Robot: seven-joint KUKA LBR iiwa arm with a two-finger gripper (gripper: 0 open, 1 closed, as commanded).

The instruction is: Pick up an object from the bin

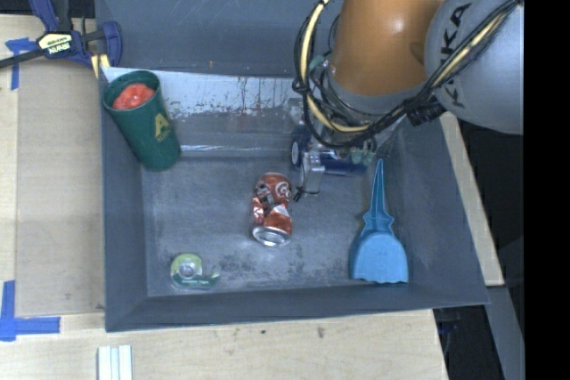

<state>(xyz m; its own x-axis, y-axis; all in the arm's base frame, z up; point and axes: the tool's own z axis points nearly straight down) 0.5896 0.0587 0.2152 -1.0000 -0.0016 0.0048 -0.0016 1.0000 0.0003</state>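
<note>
- Cup, 10 o'clock: dark green, yellow mark, red inside.
- Can, centre: red, white, silver end.
- Brush, 4 o'clock: light blue.
- Roll, 7 o'clock: pale green.
- Bin: grey.
- Wrist cover: orange.

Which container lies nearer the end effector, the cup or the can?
The crushed red can mid-bin, right beside the end effector; the green cup lies far off at the left wall.

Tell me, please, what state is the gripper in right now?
Gripper: cannot be told; it hangs beside the crushed red can in mid-bin.
</note>
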